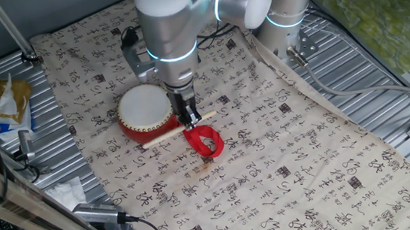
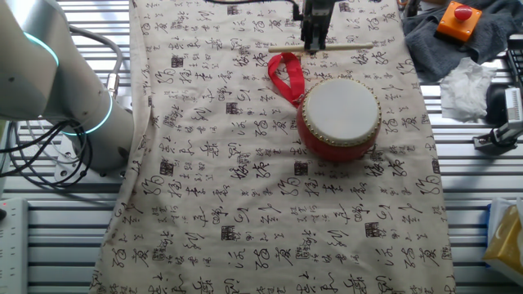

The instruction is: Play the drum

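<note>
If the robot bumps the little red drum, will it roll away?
Probably not. The drum sits flat on its base on the cloth, white skin up, so it would likely slide. It looks small and hollow, so probably light. Its ribbon seems floppy.

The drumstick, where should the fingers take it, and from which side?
Probably mid-shaft, from straight above: the drumstick is held up above the cloth beside the drum, thin and straight. The gripper already holds that middle part.

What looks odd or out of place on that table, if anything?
Nothing is spilled or broken. The drum sits upright on the printed cloth, its red ribbon trailing flat. The pincer holds the thin stick up above the cloth.
</note>
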`<state>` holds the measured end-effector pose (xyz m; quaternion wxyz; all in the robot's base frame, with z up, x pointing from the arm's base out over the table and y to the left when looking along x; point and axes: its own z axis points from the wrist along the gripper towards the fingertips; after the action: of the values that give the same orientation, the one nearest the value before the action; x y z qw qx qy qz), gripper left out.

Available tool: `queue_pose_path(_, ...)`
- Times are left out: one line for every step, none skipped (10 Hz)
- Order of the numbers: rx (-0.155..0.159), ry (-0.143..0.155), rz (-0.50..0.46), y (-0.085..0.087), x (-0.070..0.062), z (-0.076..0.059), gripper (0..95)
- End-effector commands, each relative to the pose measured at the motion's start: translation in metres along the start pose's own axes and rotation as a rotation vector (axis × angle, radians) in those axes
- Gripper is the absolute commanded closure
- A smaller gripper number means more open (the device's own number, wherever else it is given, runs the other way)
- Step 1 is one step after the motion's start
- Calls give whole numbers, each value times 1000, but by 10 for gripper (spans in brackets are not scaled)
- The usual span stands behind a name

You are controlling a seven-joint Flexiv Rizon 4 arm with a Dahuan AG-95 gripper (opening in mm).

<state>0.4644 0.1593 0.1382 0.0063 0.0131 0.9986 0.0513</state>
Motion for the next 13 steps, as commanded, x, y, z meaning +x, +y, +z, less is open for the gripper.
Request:
queue_pose_path(14, -4, -13, 0, -2, 1, 950)
queue_pose_path(80, -42, -59, 0, -2, 1, 950)
queue_pose_path(127, -43, -105, 0, -2, 1, 950)
queue_pose_path(125, -38, -152, 0, -2, 1, 950)
queue_pose_path(128, -17, -207, 0, -2, 1, 950)
queue_pose_path(127, -10, -220, 0, -2, 1, 950)
queue_pose_path(131, 25, -293, 0, -2, 1, 950)
queue_pose_path(128, 25, -327, 0, -2, 1, 950)
queue_pose_path(127, 26, -344, 0, -2, 1, 950)
queue_pose_path(121, 21, -355, 0, -2, 1, 950)
queue_pose_path(116, 20, -357, 0, -2, 1, 950)
queue_pose_path(115, 21, -357, 0, -2, 1, 950)
queue_pose_path(105, 19, -360, 0, -2, 1, 950)
